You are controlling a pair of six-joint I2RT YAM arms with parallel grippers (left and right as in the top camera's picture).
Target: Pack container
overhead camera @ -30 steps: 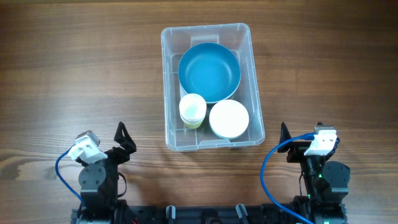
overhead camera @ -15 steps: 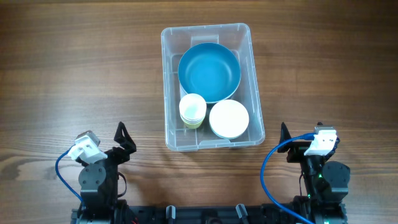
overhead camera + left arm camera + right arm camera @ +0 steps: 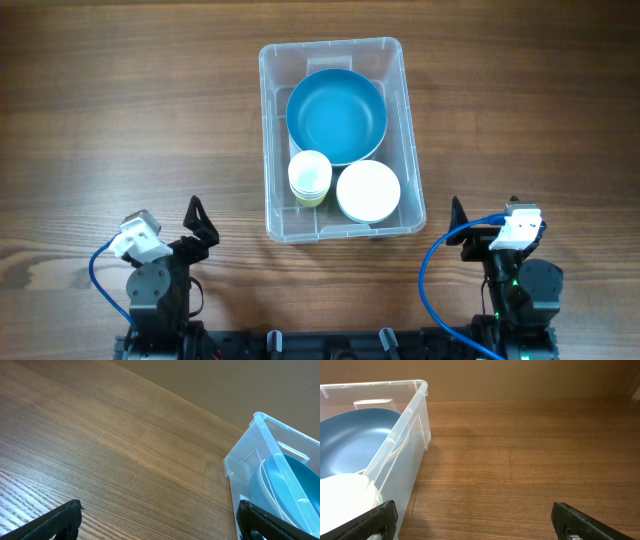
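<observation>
the container [image 3: 412, 150] sits on the desk [image 3: 120, 110] about mid-width, its long sides running near to far. inside it, a blue bowl [image 3: 336, 116] fills the far half. in the near half a white cup [image 3: 310, 175] stands at the left, nested in a pale yellow-green one, and a white bowl [image 3: 368, 190] sits at the right, just beside the cup. the blue bowl's near edge touches or overlaps both, i can't tell which.

the container is beyond both arms and between them, apart from each. the left fingers [image 3: 57, 521] are spread wide and hold nothing, and from that wrist a container corner shows at the right with the blue bowl behind the wall. the right fingers [image 3: 580, 520] are also spread wide and hold nothing, with the container at their left.

it is clear plastic, rectangular, with rounded corners and a lipped rim, and the wood grain shows through its walls.
</observation>
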